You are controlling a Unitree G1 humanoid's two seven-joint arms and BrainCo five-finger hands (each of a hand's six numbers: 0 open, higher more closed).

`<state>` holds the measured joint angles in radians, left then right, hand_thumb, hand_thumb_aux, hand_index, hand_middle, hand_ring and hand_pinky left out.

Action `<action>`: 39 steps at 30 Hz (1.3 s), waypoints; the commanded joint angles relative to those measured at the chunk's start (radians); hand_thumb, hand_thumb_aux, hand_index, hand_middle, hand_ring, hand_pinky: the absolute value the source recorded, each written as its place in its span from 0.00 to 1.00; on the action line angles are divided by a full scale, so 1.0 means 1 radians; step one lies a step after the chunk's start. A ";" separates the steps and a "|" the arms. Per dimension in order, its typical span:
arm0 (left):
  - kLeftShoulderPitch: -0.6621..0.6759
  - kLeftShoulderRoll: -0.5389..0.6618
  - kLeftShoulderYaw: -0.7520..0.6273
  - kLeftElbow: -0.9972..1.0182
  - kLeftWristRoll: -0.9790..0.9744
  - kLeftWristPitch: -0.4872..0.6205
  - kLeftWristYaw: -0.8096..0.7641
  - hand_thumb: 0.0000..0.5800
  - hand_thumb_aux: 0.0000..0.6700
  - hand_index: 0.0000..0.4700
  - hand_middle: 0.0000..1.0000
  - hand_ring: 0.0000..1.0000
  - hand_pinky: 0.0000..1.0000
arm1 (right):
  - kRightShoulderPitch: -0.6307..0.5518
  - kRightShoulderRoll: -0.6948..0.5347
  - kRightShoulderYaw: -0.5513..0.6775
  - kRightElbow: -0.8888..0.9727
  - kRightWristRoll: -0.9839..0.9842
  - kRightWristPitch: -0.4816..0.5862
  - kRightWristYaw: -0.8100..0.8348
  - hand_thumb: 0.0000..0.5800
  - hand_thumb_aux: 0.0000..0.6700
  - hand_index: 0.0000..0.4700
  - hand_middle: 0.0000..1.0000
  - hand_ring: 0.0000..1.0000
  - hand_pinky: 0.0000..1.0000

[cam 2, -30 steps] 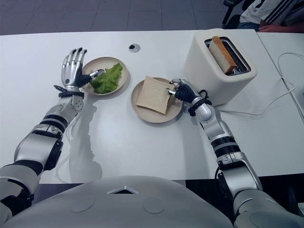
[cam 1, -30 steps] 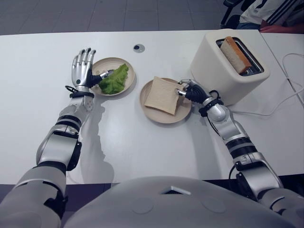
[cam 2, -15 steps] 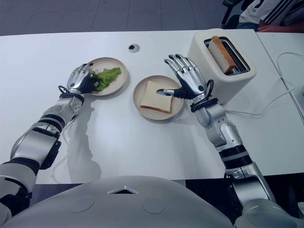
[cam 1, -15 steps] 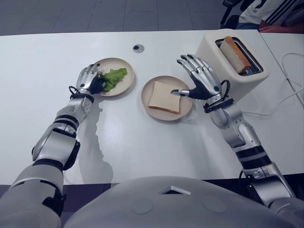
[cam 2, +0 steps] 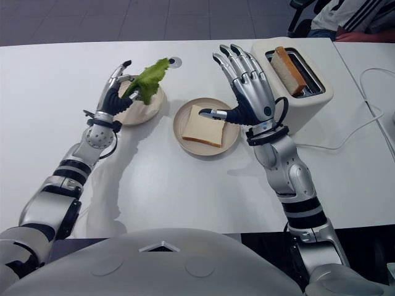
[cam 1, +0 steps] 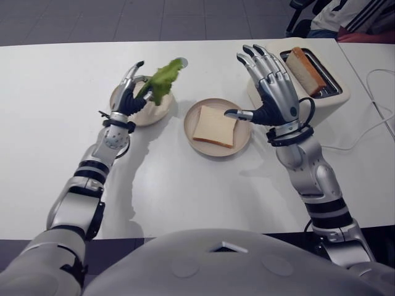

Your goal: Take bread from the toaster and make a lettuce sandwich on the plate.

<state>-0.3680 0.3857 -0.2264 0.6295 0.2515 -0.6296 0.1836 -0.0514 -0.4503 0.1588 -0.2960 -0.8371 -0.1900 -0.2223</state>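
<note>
Left of the plate bearing a bread slice, the left hand grips the lettuce aloft. The right hand hovers splayed and empty to the plate's right. The lettuce likely goes onto the slice next.

Green lettuce in the silver-and-black left hand's fingers; pale, tan-crusted bread, beige plate by the right hand's fingers; cream toaster.

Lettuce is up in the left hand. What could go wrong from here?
The lettuce hangs loosely from the left hand and may slip before reaching the bread on the plate. The open right hand hovers by that plate and could block the drop.
</note>
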 commanded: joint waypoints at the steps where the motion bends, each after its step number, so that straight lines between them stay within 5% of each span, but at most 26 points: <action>1: 0.062 -0.065 -0.033 -0.105 -0.083 0.021 -0.165 1.00 1.00 1.00 0.00 0.00 0.00 | 0.029 -0.013 -0.062 -0.042 0.029 -0.014 -0.004 0.00 0.00 0.00 0.00 0.00 0.00; 7: 0.041 -0.177 -0.106 -0.027 -0.047 0.034 -0.291 1.00 1.00 1.00 0.00 0.00 0.00 | 0.068 -0.021 -0.230 -0.150 0.093 -0.015 -0.014 0.00 0.00 0.00 0.00 0.00 0.00; 17: -0.098 -0.184 -0.152 0.205 0.214 0.017 -0.070 1.00 1.00 1.00 0.00 0.00 0.00 | 0.102 -0.067 -0.490 -0.154 0.115 0.029 0.010 0.00 0.00 0.00 0.00 0.00 0.00; 18: -0.095 -0.176 -0.151 0.192 0.227 0.015 -0.060 1.00 0.94 0.94 0.00 0.00 0.00 | 0.117 -0.075 -0.500 -0.127 0.103 0.039 0.015 0.00 0.00 0.00 0.00 0.00 0.00; 20: -0.088 -0.168 -0.152 0.171 0.237 0.010 -0.059 0.89 0.67 0.67 0.00 0.00 0.00 | 0.137 -0.087 -0.513 -0.076 0.089 0.060 0.024 0.00 0.00 0.00 0.00 0.00 0.00; 22: -0.071 -0.160 -0.162 0.145 0.240 0.003 -0.087 0.38 0.22 0.22 0.00 0.00 0.00 | 0.148 -0.104 -0.505 -0.004 0.063 0.086 0.031 0.00 0.00 0.00 0.00 0.00 0.00; 23: -0.063 -0.156 -0.167 0.135 0.242 0.000 -0.099 0.28 0.15 0.15 0.00 0.00 0.00 | 0.147 -0.114 -0.493 0.032 0.047 0.095 0.033 0.00 0.00 0.00 0.00 0.00 0.00; 25: -0.050 -0.149 -0.175 0.118 0.245 -0.002 -0.120 0.17 0.09 0.09 0.00 0.00 0.00 | 0.120 -0.128 -0.460 0.114 0.028 0.103 0.031 0.00 0.00 0.00 0.00 0.00 0.00; 31: -0.034 -0.154 -0.174 0.098 0.239 0.004 -0.147 0.27 0.15 0.15 0.00 0.00 0.00 | -0.017 -0.155 -0.318 0.354 0.020 0.077 0.012 0.00 0.00 0.00 0.00 0.00 0.00; 34: -0.030 -0.156 -0.160 0.090 0.232 0.009 -0.141 0.21 0.11 0.11 0.00 0.00 0.00 | -0.060 -0.159 -0.260 0.413 0.032 0.069 0.036 0.00 0.00 0.00 0.00 0.00 0.00; 35: -0.029 -0.157 -0.157 0.089 0.230 0.010 -0.139 0.21 0.11 0.11 0.00 0.00 0.00 | -0.063 -0.163 -0.258 0.424 0.043 0.072 0.038 0.13 0.07 0.07 0.00 0.00 0.00; 36: -0.027 -0.157 -0.153 0.087 0.227 0.010 -0.137 0.23 0.12 0.12 0.00 0.00 0.00 | -0.064 -0.170 -0.258 0.437 0.049 0.075 0.036 0.75 0.50 0.50 0.00 0.00 0.00; 39: -0.020 -0.153 -0.140 0.080 0.221 0.012 -0.130 0.30 0.16 0.16 0.00 0.00 0.00 | -0.053 -0.184 -0.261 0.445 0.068 0.076 0.030 0.86 0.62 0.62 0.00 0.00 0.00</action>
<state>-0.4054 0.2276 -0.3793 0.7186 0.4867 -0.6279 0.0514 -0.1259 -0.6193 -0.1152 0.1187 -0.7763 -0.1256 -0.2127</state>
